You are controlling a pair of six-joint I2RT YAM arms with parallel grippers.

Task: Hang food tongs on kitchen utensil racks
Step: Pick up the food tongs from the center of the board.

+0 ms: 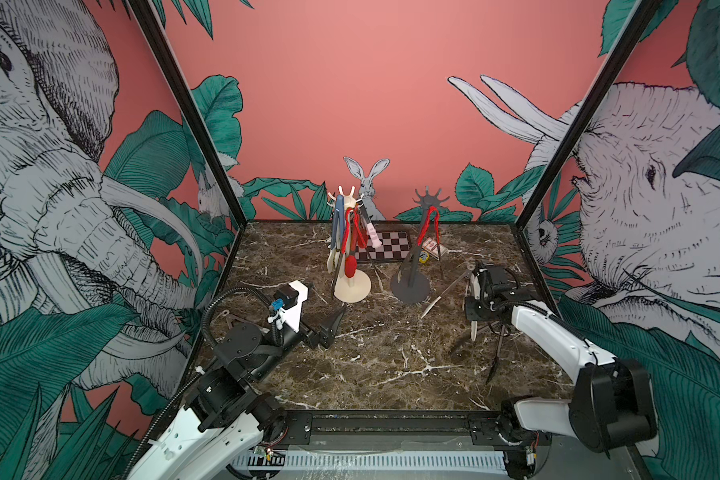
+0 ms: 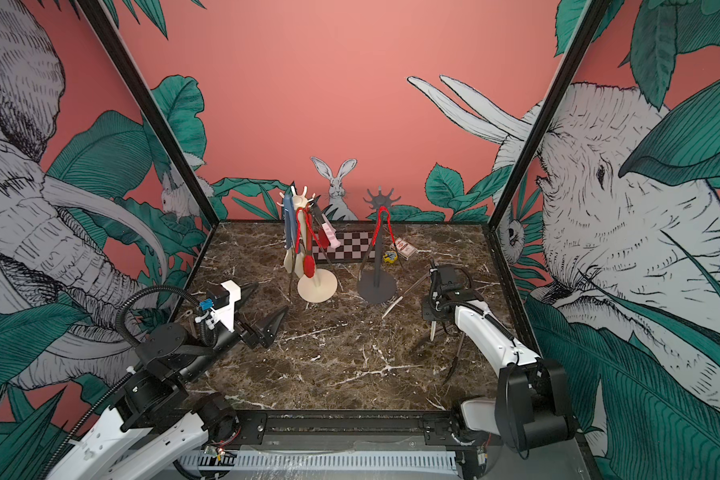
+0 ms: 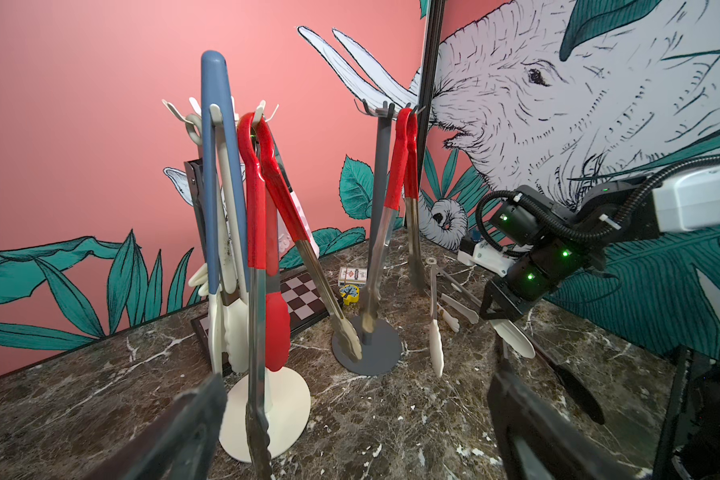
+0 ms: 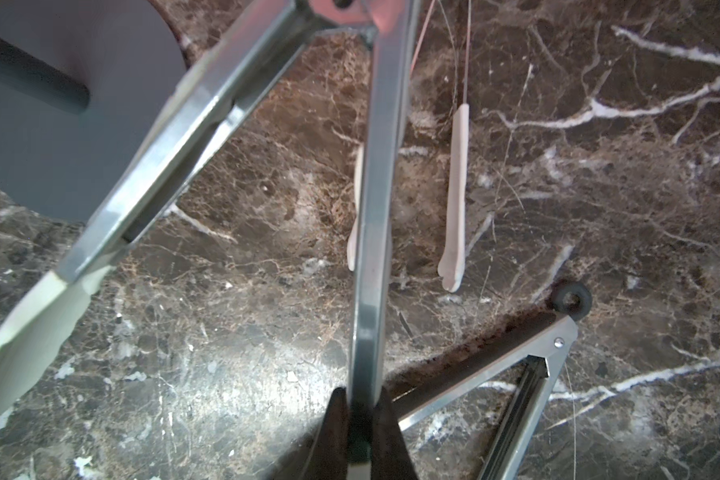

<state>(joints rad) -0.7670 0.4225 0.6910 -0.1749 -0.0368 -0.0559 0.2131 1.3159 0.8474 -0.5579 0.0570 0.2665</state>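
My right gripper [image 4: 360, 401] is shut on one metal arm of the cream-tipped food tongs [image 1: 445, 291], just right of the dark grey rack [image 1: 410, 286]; the hinge end points up and back. A cream tip [image 3: 516, 343] sticks out past the fingers. That rack carries red-handled tongs [image 1: 427, 226]. The cream-white rack [image 1: 352, 286] holds blue tongs [image 1: 339, 224], red tongs [image 1: 352, 237] and others. Black-tipped tongs [image 1: 497, 353] and thin cream-tipped tongs [image 4: 454, 187] lie on the marble. My left gripper [image 2: 272, 296] is open and empty, in front of the cream-white rack.
A black-and-white checkered board [image 1: 387, 245] lies behind the racks at the back wall. A small card box [image 1: 436, 246] and a yellow object [image 1: 424, 257] sit behind the dark rack. Printed walls enclose the marble table [image 1: 383, 365] on three sides.
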